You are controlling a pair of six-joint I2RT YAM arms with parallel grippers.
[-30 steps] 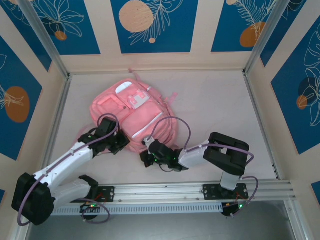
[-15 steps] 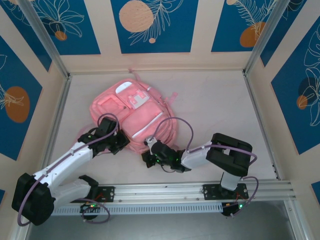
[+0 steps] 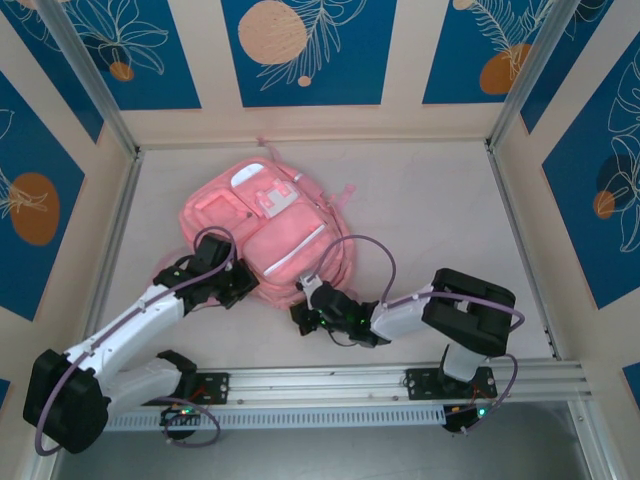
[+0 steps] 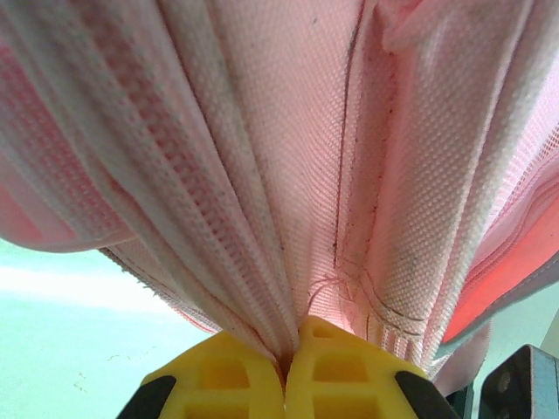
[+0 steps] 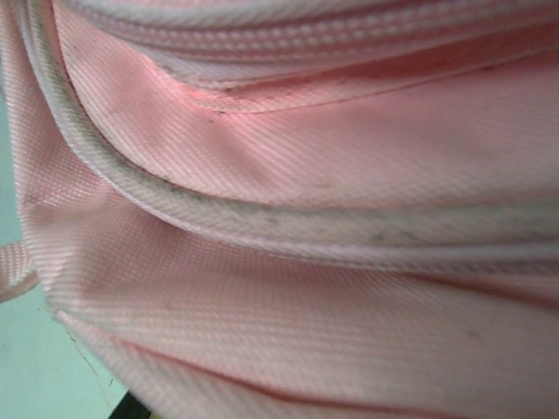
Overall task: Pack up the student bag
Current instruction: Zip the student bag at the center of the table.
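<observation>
With the student bag [image 3: 262,228] pinched by the left gripper [image 4: 284,367] and the right gripper [image 3: 303,308] clenched, packing is judged nearly done.

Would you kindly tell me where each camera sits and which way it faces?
Top external: above and behind the arms, looking down at the table and the student bag; both arms show, left hand and right hand at the bag's near edge.
Left wrist: on the left arm, facing the bag fabric; its yellow fingers pinch a fold.
Right wrist: on the right arm, close against pink fabric and pale piping.
Shared: all three see the bag.
</observation>
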